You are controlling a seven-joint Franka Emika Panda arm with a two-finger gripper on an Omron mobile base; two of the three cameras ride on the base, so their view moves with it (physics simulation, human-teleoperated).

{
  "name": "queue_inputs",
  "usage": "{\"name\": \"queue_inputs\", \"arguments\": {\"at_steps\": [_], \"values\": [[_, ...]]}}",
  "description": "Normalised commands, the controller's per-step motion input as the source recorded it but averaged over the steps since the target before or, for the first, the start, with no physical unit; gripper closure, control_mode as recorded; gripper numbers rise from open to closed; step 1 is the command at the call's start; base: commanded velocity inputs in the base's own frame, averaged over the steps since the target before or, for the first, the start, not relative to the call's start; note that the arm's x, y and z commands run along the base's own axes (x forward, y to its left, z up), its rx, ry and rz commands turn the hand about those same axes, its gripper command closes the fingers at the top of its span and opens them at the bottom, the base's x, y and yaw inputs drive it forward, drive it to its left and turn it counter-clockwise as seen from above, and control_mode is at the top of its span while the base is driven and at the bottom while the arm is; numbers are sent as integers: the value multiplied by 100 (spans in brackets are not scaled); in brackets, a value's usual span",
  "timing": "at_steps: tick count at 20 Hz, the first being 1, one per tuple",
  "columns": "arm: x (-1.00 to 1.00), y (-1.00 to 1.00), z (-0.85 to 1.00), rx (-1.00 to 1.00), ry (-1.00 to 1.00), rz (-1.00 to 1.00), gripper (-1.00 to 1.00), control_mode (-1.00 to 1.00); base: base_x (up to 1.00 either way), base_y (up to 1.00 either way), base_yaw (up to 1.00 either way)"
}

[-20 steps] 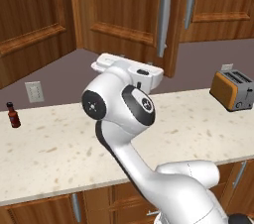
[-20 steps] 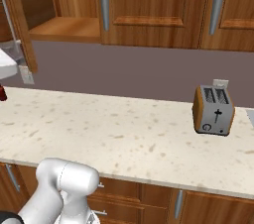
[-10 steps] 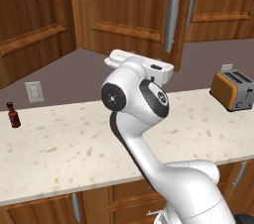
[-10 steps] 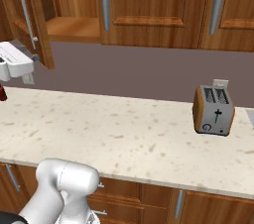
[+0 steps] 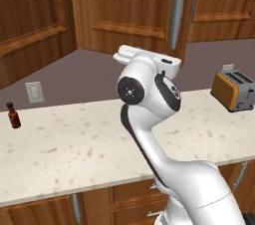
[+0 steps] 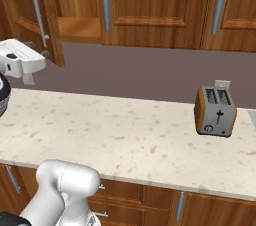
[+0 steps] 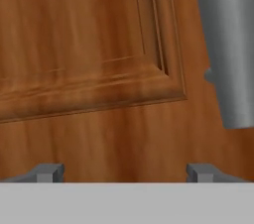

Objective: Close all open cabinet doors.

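Beside the open cabinet door (image 5: pixel 129 7) — toaster (image 5: pixel 234 90), bottle (image 5: pixel 13 115).

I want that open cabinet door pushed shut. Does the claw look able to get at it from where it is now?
Probably yes: the claw, open, faces the open cabinet door close up beside its silver handle, with nothing between.

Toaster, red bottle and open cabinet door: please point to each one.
toaster (image 6: pixel 215 111): right base view, front face.
red bottle (image 5: pixel 13 116): left base view, body.
open cabinet door (image 6: pixel 36 5): right base view, wood beside handle.
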Motion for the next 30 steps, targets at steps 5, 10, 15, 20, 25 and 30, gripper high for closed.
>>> {"name": "queue_inputs", "arguments": {"at_steps": [5,10,15,20,25,30], "values": [[22,-19,0,0,0,8,-100,-100,0,0,0],[34,-24,0,0,-1,15,-100,-100,0,0,0],[33,-24,0,0,-5,17,-100,-100,0,0,0],[27,-16,0,0,-7,15,-100,-100,0,0,0],[24,-15,0,0,-4,11,-100,-100,0,0,0],[29,-11,0,0,0,7,-100,-100,0,0,0]]}}
